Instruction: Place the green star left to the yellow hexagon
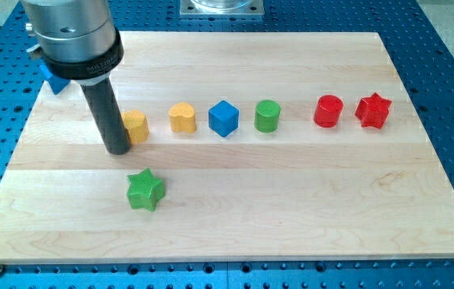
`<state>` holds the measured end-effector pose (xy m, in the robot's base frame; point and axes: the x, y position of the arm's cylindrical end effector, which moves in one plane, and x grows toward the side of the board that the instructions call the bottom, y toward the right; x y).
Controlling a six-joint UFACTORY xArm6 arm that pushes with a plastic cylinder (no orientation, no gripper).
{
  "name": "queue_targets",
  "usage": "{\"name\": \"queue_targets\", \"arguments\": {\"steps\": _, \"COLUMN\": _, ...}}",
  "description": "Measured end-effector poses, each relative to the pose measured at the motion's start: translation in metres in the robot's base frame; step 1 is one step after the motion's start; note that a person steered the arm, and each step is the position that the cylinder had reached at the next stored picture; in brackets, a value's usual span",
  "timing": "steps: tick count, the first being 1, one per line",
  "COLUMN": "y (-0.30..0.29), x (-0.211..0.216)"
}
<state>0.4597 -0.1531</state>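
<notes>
The green star lies on the wooden board, in the view's lower left. The yellow hexagon sits above it in a row of blocks. My tip rests on the board just left of the yellow hexagon, touching or nearly touching its left side. The tip is above and slightly left of the green star, a short gap apart from it.
The row continues to the view's right: a yellow heart, a blue cube, a green cylinder, a red cylinder and a red star. A blue block peeks out behind the arm at the board's left edge.
</notes>
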Motion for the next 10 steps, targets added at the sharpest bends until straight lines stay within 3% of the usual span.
{"name": "queue_targets", "arguments": {"steps": 3, "y": 0.019, "x": -0.007}}
{"name": "queue_targets", "arguments": {"steps": 4, "y": 0.001, "x": 0.024}}
{"name": "queue_targets", "arguments": {"steps": 6, "y": 0.131, "x": 0.083}}
{"name": "queue_targets", "arguments": {"steps": 7, "y": 0.069, "x": 0.115}}
{"name": "queue_targets", "arguments": {"steps": 9, "y": 0.010, "x": 0.022}}
{"name": "queue_targets", "arguments": {"steps": 10, "y": -0.006, "x": 0.056}}
